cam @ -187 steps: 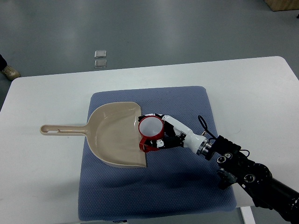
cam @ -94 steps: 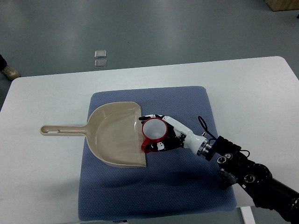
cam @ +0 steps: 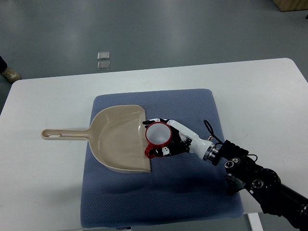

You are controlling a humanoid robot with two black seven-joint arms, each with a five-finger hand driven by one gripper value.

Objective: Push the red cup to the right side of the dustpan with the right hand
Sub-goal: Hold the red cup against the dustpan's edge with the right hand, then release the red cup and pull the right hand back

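Red cup at the dustpan's open edge, right hand wrapped around it.
Mid-frame, the red cup (cam: 158, 136) sits upright against the dustpan (cam: 118, 139) lip; the right hand (cam: 169, 140) cradles it from the right, fingers curled around its wall.

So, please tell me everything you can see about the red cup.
The red cup is small, looks like plastic, with a pale inside and a red handle facing the camera side. It stands upright, mouth up, at the open right edge of the beige dustpan, over the blue mat. The right hand wraps around it from the right; nothing shows inside it.
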